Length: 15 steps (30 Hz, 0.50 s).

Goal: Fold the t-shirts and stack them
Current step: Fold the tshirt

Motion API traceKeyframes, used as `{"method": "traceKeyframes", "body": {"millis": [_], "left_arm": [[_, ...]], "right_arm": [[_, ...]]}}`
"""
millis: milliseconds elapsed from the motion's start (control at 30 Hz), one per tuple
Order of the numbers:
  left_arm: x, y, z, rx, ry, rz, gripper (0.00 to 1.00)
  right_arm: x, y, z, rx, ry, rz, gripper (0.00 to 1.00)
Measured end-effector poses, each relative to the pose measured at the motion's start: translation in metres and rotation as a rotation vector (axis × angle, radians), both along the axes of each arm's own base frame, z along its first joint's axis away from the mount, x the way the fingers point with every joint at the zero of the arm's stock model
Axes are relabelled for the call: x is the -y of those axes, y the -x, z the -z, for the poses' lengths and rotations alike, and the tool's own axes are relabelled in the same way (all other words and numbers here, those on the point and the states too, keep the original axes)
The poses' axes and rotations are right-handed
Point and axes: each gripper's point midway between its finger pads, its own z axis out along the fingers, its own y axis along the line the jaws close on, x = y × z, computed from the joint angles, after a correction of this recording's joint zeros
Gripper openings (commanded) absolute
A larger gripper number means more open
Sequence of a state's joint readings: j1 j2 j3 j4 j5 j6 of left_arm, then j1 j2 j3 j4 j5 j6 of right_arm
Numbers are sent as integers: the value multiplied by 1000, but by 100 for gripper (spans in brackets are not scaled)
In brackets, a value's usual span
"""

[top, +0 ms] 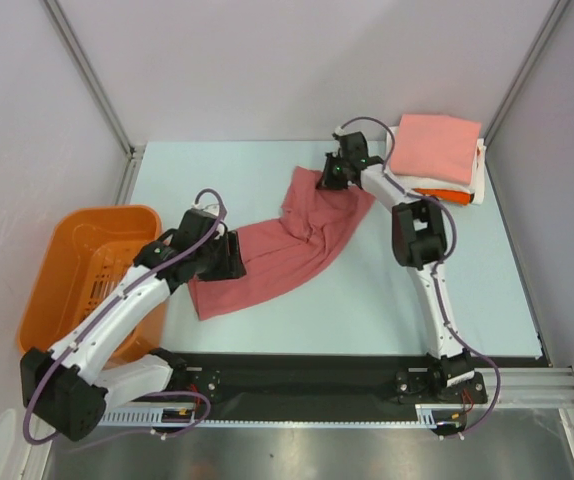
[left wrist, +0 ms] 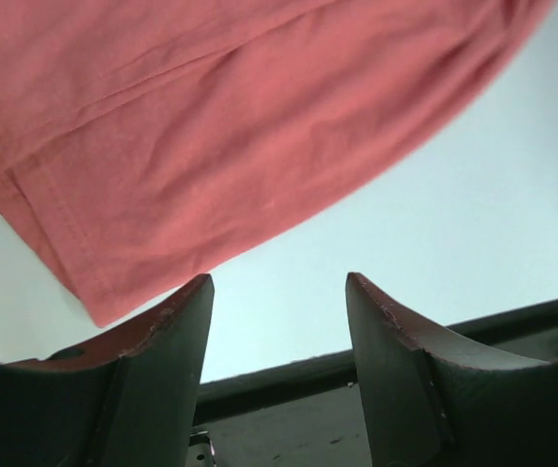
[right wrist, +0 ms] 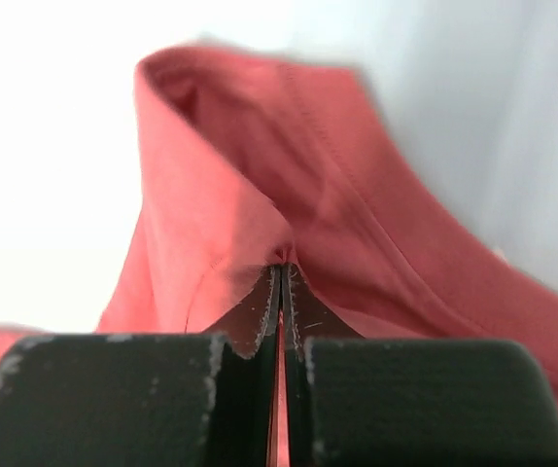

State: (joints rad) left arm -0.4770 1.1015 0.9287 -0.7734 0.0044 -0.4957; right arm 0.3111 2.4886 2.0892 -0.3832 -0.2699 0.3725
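Observation:
A dusty-red t-shirt (top: 292, 245) lies crumpled across the middle of the table, stretched from the lower left up to the right. My right gripper (top: 333, 178) is shut on its upper edge; in the right wrist view the cloth (right wrist: 250, 195) is pinched between the closed fingers. My left gripper (top: 235, 256) is open at the shirt's lower left part; in the left wrist view the shirt's hem (left wrist: 162, 146) lies just beyond the open fingertips (left wrist: 193, 302), not between them. A folded stack (top: 435, 155) of salmon-pink, white and orange tees sits at the back right.
An orange plastic basket (top: 82, 260) stands off the table's left edge beside the left arm. The table's black front rail (top: 307, 365) runs along the near edge. Grey walls close in the back and sides.

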Motion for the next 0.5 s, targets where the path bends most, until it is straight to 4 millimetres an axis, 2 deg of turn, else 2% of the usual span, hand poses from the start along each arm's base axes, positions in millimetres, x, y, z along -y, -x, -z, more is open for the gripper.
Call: {"method": "traceKeyframes", "body": {"millis": [100,167,233,267,333,367,433,467,500], "left_arm": [[-2,7,-5,15,17,5,61],[-3,13,1,-5,17,12,61],[-4,19,7,-29,14,18,61],[-4,22,10,-41,11,20,61],[-5,25,13,-54,8,22,61],[-5,26,13,-58,10,25,61],[-4,26,13,-59,16,32,61],[-3,27,13,-58,17,33,61],[-3,27,12,-57,18,34,61]], "right_arm": [[-29,-33,-3,54,-51,-24,0],[-37,-50,-5,98,-87,-21,0],[-37,-56,-2,110,-103,-11,0],[-36,-57,1,108,-105,-8,9],[-32,-60,2,108,-108,4,20],[-30,-61,2,114,-107,3,38],[-25,-63,-2,129,-101,8,55],[-21,-62,-6,137,-94,7,69],[-17,-62,-10,141,-87,14,74]]}}
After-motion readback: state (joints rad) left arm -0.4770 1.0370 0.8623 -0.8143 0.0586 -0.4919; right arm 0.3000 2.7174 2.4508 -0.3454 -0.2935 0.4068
